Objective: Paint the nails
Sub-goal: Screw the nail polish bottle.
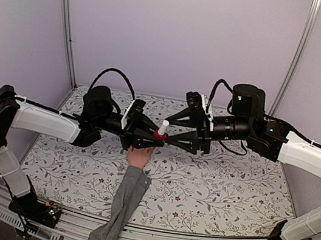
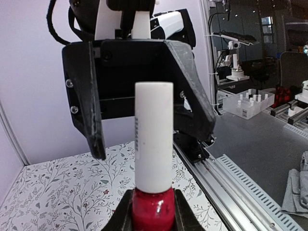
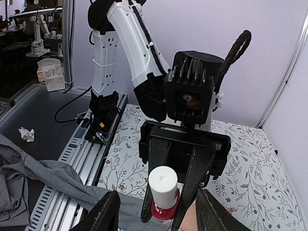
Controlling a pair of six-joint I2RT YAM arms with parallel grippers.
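Big stuff first: the floral-patterned table (image 1: 229, 187) filled the top view, but its near edge was partly blocked by the arm bases. The left arm (image 1: 43, 120) reached in from 9 o'clock and the right arm (image 1: 303, 153) from 3 o'clock, both stretched out roughly level and meeting nose to nose above the middle. Its far end got cropped at the frame edge. A grey sleeve (image 1: 124, 206) ran off toward 6 o'clock and dropped over the table's front rail. At its top sat the peach mannequin hand (image 1: 139, 156), but only the back of the palm showed. Its fingers were tucked underneath the left gripper (image 1: 156, 136), so the nails, right below where the two grippers met, couldn't be made out at all. In the right wrist view there was just a sliver of peach at the bottom, too cropped to read. The left gripper's fingers were clamped on the little red polish bottle (image 2: 151, 209), held upright. The right gripper (image 1: 173, 137) had its fingers (image 3: 103, 211) spread apart either side of the bottle's white cap (image 3: 163, 185), not touching it.
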